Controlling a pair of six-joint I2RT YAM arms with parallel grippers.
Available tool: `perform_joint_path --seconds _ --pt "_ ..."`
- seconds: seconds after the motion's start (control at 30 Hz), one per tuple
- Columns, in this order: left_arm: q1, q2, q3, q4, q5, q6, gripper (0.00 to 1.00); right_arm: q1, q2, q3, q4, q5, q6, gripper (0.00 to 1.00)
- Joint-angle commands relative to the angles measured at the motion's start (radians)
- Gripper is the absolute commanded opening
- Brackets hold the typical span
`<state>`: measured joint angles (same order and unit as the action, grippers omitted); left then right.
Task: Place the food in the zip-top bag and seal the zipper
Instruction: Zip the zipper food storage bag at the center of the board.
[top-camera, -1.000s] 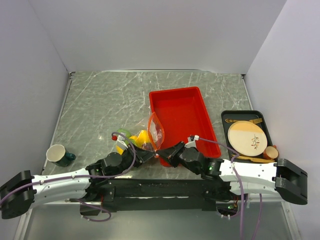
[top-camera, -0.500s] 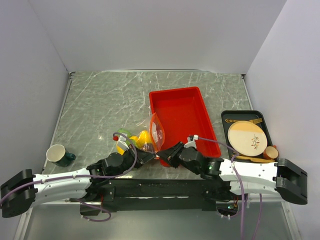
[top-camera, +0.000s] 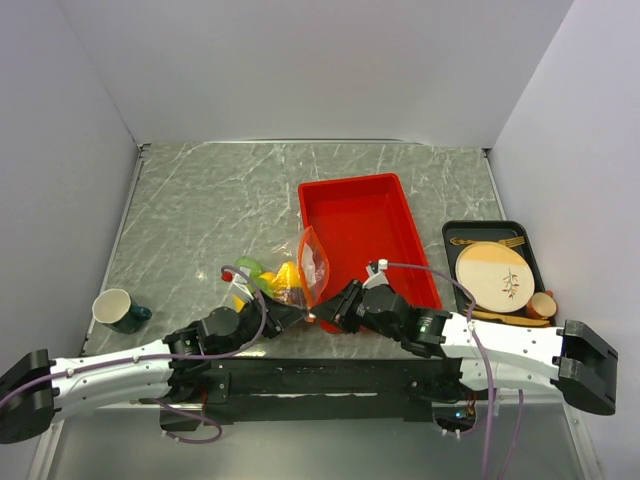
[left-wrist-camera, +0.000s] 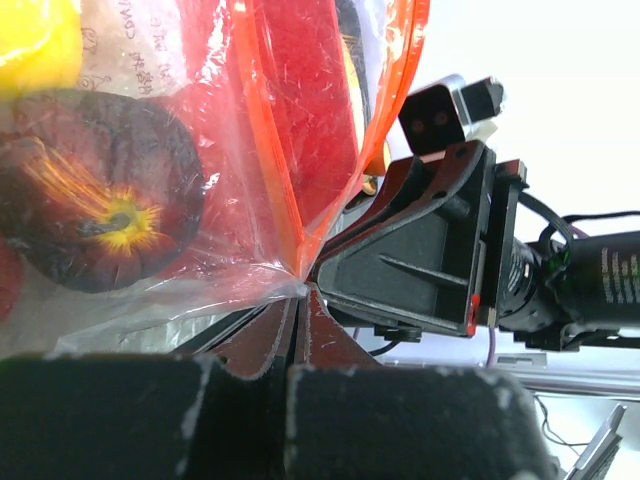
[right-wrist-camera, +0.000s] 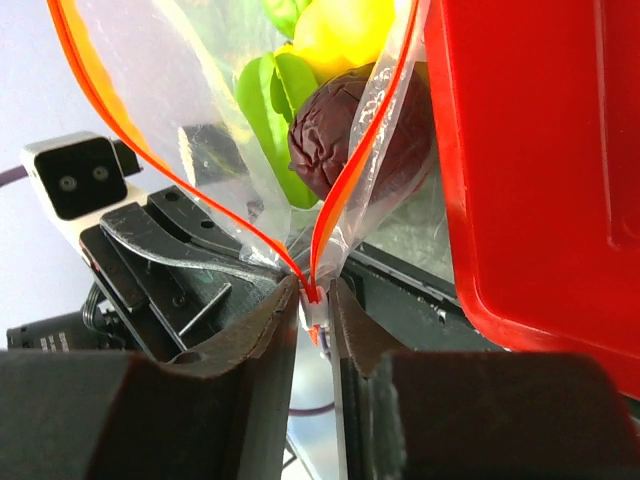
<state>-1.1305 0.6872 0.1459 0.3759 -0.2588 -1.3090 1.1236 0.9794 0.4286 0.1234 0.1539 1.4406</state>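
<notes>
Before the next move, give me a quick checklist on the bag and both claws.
1. Food inside the zip-top bag: ok, seen through the plastic.
2. Left claw shut on the bag's corner: ok.
3. Right claw shut on the zipper end: not yet.
4. Zipper sealed: not ok, its strips gape apart.
5. Bag clear of the red tray: cannot tell.
</notes>
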Motion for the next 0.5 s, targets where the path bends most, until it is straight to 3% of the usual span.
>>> perform_joint_path --seconds 0.0,0.1,0.2,0.47 --pt "-0.005 -0.026 0.014 0.02 0.001 0.03 0.01 -0.03 0.015 0.036 0.015 -0.072 -0.069 0.21" --pt "-0.005 -0.015 0.011 0.032 0.007 0.024 0.01 -0.045 0.025 0.042 0.034 -0.114 -0.075 0.16" --pt "-0.003 -0.008 0.011 0.037 0.009 0.024 0.01 -0.05 0.031 0.048 0.047 -0.137 -0.083 0.24" --pt "-0.005 -0.029 0.012 0.014 -0.003 0.027 0.01 -0.051 0.036 0.041 0.061 -0.185 -0.082 0.28"
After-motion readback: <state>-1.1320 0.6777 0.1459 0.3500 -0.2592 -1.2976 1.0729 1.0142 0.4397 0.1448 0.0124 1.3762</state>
